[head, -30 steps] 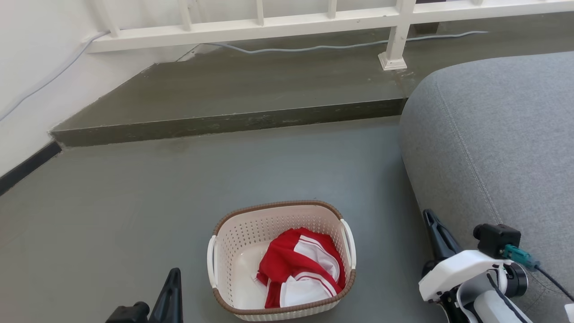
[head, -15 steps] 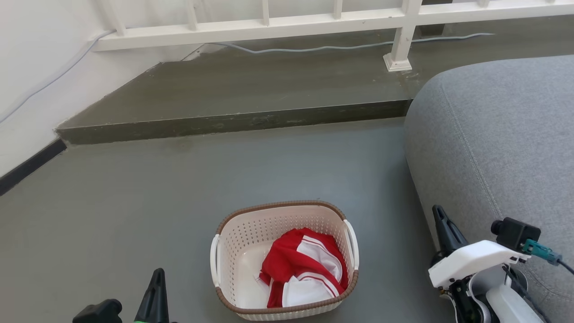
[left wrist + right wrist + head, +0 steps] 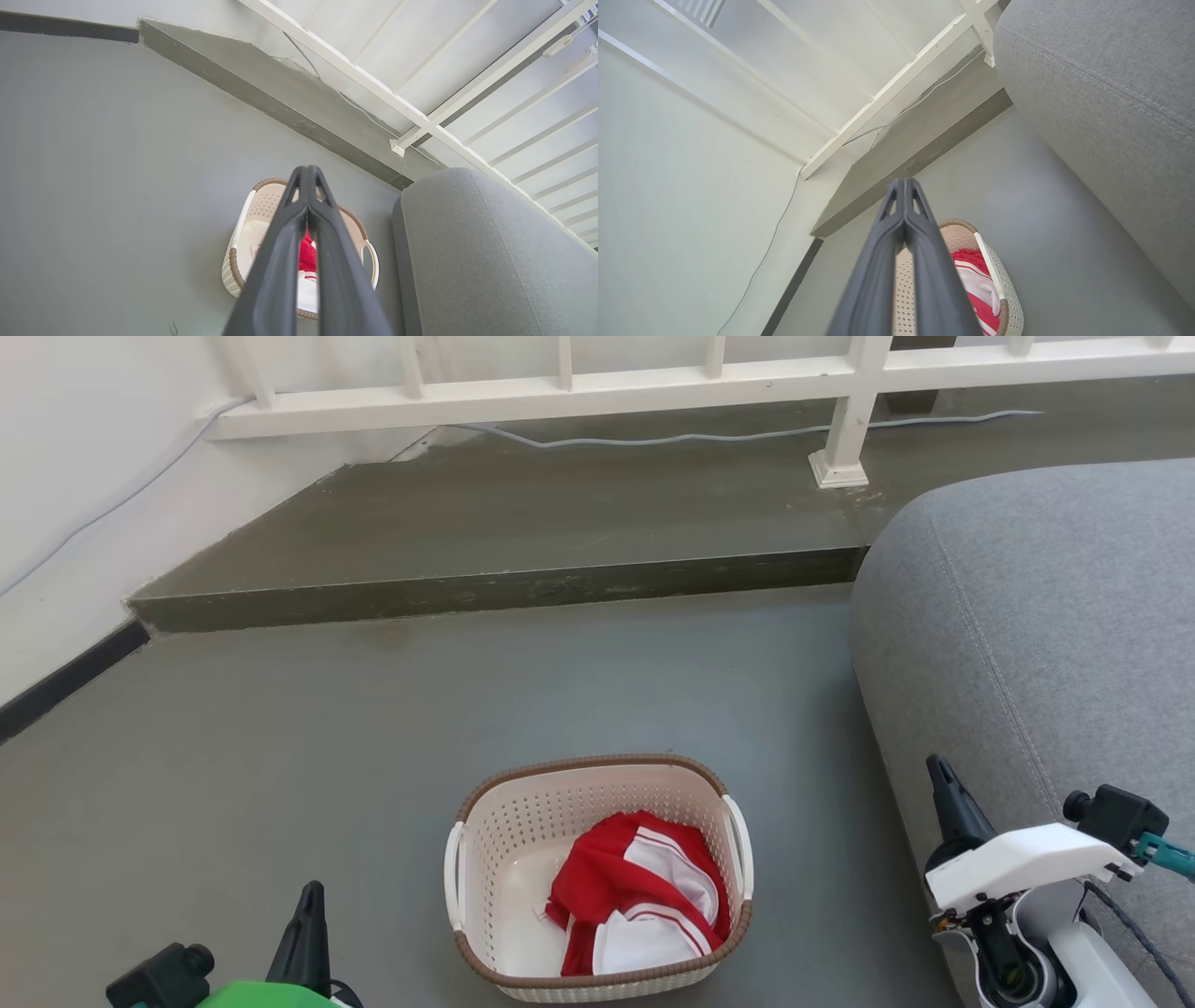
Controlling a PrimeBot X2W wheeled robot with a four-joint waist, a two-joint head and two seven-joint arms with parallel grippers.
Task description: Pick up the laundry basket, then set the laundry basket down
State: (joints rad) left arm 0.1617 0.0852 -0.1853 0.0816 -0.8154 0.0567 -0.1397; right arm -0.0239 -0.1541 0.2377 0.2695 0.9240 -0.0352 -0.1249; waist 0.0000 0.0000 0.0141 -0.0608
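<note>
One cream-white perforated plastic laundry basket [image 3: 579, 803], rounded-rectangular, with a brown woven-look rim and two white side handles, listed from the head view. It stands upright on the grey floor [image 3: 373, 756], near the grey upholstered sofa [image 3: 1027, 616]. Contents: one crumpled red-and-white garment [image 3: 635, 896], lying towards the basket's right side. The left tool [image 3: 310, 901] is at the lower left, apart from the basket. The right tool [image 3: 943, 784] is at the lower right, against the sofa's front, also apart from the basket.

Left wrist view: the left tool [image 3: 307, 175] has its two long dark fingers pressed together to the tips, with nothing between them. The laundry basket [image 3: 261, 205] sits on the floor beyond them.

Right wrist view: the right tool [image 3: 903, 186] also has its fingers together and is empty. The laundry basket [image 3: 1008, 289] sits below, with the garment [image 3: 971, 280] inside.

Step in hand, as a judgement: the basket is grounded and both tools are closed and clear of it. That fits a basket waiting to be lifted, and equally one already set back down. The pictures do not settle which, so no next move can be entered. Handling note: the two side handles look like the natural holds, and the load sits off-centre.
</note>
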